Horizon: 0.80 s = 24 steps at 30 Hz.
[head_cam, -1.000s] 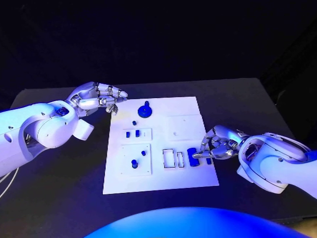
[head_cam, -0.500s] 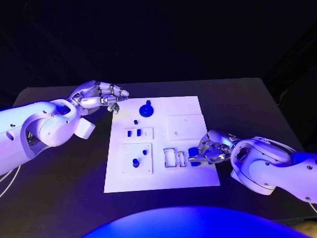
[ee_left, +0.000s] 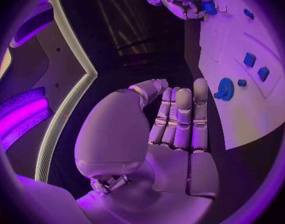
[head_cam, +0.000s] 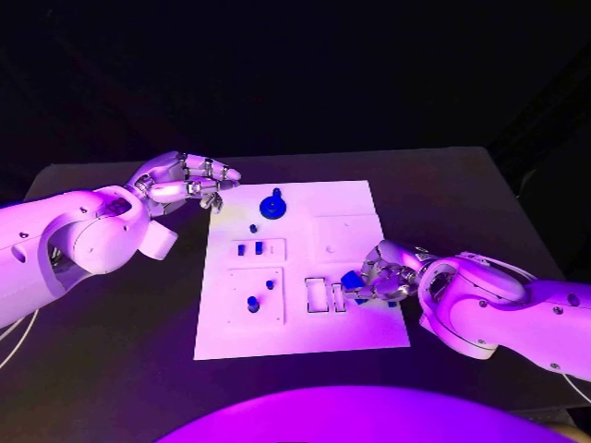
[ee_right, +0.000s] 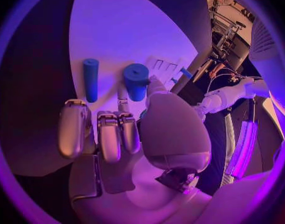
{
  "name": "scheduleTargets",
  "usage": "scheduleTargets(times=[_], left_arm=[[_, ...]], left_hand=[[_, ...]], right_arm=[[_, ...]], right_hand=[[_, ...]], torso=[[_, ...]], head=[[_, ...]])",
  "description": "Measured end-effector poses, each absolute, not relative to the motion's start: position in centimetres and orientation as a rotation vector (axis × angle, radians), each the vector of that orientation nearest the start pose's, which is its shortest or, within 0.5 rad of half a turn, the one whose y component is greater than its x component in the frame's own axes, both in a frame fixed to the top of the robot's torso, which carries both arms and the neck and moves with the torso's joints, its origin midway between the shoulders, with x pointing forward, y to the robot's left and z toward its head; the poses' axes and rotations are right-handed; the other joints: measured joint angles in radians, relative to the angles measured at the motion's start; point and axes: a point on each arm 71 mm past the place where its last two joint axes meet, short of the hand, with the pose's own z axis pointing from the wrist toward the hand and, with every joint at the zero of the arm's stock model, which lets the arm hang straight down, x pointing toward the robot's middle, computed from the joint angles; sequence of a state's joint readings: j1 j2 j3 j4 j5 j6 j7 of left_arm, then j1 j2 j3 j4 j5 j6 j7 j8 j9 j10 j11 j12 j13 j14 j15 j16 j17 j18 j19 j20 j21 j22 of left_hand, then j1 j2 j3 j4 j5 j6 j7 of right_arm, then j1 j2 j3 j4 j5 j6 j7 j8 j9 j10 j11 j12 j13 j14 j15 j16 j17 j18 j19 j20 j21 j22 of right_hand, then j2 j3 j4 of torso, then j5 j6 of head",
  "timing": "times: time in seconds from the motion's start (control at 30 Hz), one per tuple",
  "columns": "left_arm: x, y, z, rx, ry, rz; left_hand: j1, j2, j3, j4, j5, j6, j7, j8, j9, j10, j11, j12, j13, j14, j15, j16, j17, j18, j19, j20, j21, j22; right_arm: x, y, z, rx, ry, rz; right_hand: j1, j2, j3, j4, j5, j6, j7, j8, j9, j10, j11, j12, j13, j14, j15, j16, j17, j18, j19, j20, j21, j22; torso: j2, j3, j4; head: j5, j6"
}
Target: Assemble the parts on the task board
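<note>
Task board (head_cam: 353,198), a white rectangular plate, lies in the middle of a black table (head_cam: 469,185), seen from the head view. Near its far edge sits a round blue part with a small handle (head_cam: 271,204), and just nearer the robot a tiny blue peg (head_cam: 253,227). Below that, a raised square block holds two small blue rectangular parts (head_cam: 249,248). A second square block nearer the robot carries another blue part (head_cam: 252,303).

The right hand (head_cam: 386,277) rests over the board's right edge, beside a pair of rectangular slots (head_cam: 325,295). Its fingers are curled together around a short blue cylinder (head_cam: 355,279), pinched against the thumb. The right wrist view shows this cylinder (ee_right: 137,81) upright at the fingertips over the white board, with a longer, thinner blue rod (ee_right: 90,79) standing upright on the board just beside it.

The left hand (head_cam: 183,180) hovers off the board's far left corner, over the table. In the left wrist view its fingers (ee_left: 181,115) lie straight and pressed side by side, with the thumb folded alongside, holding nothing.
</note>
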<state>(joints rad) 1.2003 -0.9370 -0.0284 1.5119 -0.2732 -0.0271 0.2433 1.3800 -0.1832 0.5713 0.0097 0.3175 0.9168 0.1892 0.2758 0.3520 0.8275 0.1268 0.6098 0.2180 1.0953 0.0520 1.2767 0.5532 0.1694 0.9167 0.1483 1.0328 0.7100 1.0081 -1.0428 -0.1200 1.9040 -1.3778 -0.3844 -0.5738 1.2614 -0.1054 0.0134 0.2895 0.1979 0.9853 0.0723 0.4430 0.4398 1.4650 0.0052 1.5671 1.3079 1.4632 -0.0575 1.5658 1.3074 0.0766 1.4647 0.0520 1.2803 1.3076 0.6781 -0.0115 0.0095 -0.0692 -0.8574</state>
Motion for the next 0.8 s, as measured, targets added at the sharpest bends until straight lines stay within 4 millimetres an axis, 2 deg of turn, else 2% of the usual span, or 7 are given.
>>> scheduleTargets(times=[0.2, 0.4, 0.5, 0.6, 0.8], left_arm=[[48.2, 24.0, -18.1, -0.838, 1.738, -1.526], [48.2, 24.1, -18.1, -0.839, 1.738, -1.524], [48.2, 24.1, -18.2, -0.840, 1.738, -1.524], [48.3, 24.0, -18.2, -0.841, 1.738, -1.524], [48.3, 23.9, -18.2, -0.841, 1.739, -1.526]], left_hand=[[-0.003, 0.003, 0.000, 0.000, 0.000, 0.000, 0.000, 0.000, 0.000, 0.000, 0.000, 0.000, 0.000, 0.000, 0.000, 0.000, 0.000, 0.000, 0.000, 0.000, 0.000, 0.000], [-0.004, 0.004, 0.000, 0.000, 0.000, 0.000, 0.000, 0.000, 0.001, 0.000, 0.000, 0.000, 0.000, 0.000, 0.000, 0.000, 0.000, 0.000, 0.000, 0.000, 0.000, 0.000], [-0.004, 0.004, 0.000, 0.000, 0.000, 0.000, 0.000, 0.000, 0.001, -0.004, 0.004, 0.004, -0.001, 0.000, 0.000, 0.000, 0.000, 0.000, 0.000, 0.000, 0.000, 0.000], [-0.004, 0.004, 0.000, 0.000, 0.000, 0.000, 0.000, 0.000, 0.001, -0.004, 0.004, 0.005, -0.001, 0.000, 0.000, 0.000, 0.000, 0.000, 0.000, 0.000, 0.000, 0.000], [-0.004, 0.004, 0.000, 0.000, 0.000, 0.000, 0.000, 0.000, 0.001, -0.004, 0.004, 0.005, -0.001, 0.000, 0.000, 0.000, 0.000, 0.000, 0.000, 0.000, 0.000, 0.000]], right_arm=[[35.6, -21.6, -26.4, 0.263, 2.041, 0.446], [35.4, -21.9, -25.7, 0.324, 2.053, 0.457], [35.7, -21.7, -24.6, 0.353, 2.045, 0.483], [35.8, -21.2, -23.7, 0.376, 2.043, 0.511], [35.8, -19.9, -23.4, 0.401, 2.074, 0.558]], right_hand=[[0.012, -0.012, 0.036, 0.003, 0.021, 0.018, -0.003, 0.012, -0.008, 0.002, -0.012, 0.000, 0.000, 0.000, -0.007, 0.000, 0.000, 0.000, 0.000, -0.008, 0.006, 0.000], [0.016, -0.016, 0.050, 0.002, 0.029, 0.020, -0.001, 0.014, -0.008, 0.002, -0.012, 0.000, 0.000, 0.003, -0.011, 0.000, 0.001, 0.000, 0.003, -0.011, 0.011, 0.000], [0.018, -0.013, 0.050, 0.002, 0.029, 0.021, 0.000, 0.014, -0.008, 0.002, -0.012, 0.000, 0.000, 0.003, -0.011, 0.000, 0.001, 0.000, 0.003, -0.011, 0.011, 0.000], [0.016, -0.011, 0.050, 0.002, 0.029, 0.021, 0.000, 0.014, -0.008, 0.002, -0.012, 0.000, 0.000, 0.003, -0.011, 0.000, 0.001, -0.016, 0.003, -0.011, 0.011, 0.000], [0.000, 0.005, 0.054, 0.005, 0.035, 0.021, 0.000, 0.014, -0.008, 0.002, -0.012, 0.000, 0.000, 0.003, -0.011, 0.000, 0.001, -0.016, 0.000, -0.015, 0.016, 0.000]], torso=[[0.000, -0.0004, -0.0008], [0.000, -0.0006, -0.0019], [0.000, -0.0006, -0.0019], [0.000, -0.0012, -0.0019], [0.000, -0.0013, -0.0009]], head=[[0.003, 0.002], [0.003, 0.004], [0.003, 0.006], [0.003, 0.008], [0.006, 0.009]])
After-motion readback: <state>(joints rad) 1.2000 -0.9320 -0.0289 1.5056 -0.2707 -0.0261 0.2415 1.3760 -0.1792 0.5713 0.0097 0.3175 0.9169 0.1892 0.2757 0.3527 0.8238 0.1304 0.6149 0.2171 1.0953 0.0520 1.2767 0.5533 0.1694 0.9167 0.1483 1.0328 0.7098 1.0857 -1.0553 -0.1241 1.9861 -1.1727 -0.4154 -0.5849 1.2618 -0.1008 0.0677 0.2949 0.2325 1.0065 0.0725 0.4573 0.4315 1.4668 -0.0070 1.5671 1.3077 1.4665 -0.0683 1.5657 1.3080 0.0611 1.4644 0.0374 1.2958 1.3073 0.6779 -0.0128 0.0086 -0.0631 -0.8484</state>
